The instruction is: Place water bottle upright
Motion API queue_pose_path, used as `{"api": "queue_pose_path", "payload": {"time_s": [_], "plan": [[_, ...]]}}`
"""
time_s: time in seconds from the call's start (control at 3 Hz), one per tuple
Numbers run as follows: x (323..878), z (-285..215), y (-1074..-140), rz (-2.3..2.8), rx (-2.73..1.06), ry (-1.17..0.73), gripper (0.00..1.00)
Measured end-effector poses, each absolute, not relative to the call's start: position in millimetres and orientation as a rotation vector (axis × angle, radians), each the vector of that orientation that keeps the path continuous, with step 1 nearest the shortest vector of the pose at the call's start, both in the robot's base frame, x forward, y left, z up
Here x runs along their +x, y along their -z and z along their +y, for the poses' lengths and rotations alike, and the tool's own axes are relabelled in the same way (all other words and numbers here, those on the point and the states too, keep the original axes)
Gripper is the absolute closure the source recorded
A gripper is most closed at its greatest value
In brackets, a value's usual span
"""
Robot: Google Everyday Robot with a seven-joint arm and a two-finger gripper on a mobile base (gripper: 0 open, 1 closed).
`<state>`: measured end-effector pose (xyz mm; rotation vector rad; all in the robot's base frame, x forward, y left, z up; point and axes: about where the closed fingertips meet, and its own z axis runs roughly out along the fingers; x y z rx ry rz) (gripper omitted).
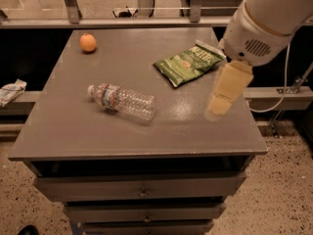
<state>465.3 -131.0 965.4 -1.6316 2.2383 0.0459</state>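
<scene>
The water bottle [122, 101] lies on its side in the middle of the grey table top [88, 131]. It is clear and ribbed, with its white cap pointing left and a blue-red-white label band near the neck. My gripper [218, 105] hangs from the white arm [264, 21] above the right part of the table. It is well to the right of the bottle, apart from it, and just below the green chip bag [190, 62]. It holds nothing that I can see.
An orange [88, 42] sits at the table's back left corner. The chip bag lies at the back right. Drawers [142, 187] run below the table front. A crumpled white cloth [11, 91] lies on a ledge to the left. A rail runs behind the table.
</scene>
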Motion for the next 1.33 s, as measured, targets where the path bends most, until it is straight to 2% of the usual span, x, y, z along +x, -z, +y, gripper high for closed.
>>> {"api": "queue_pose_path", "payload": {"time_s": [0.67,1.33], "plan": [[506,4,-938,2.342,-1.57,-0.195,0.0],[535,59,-900,2.386,-1.484,-0.211,0.0]]}}
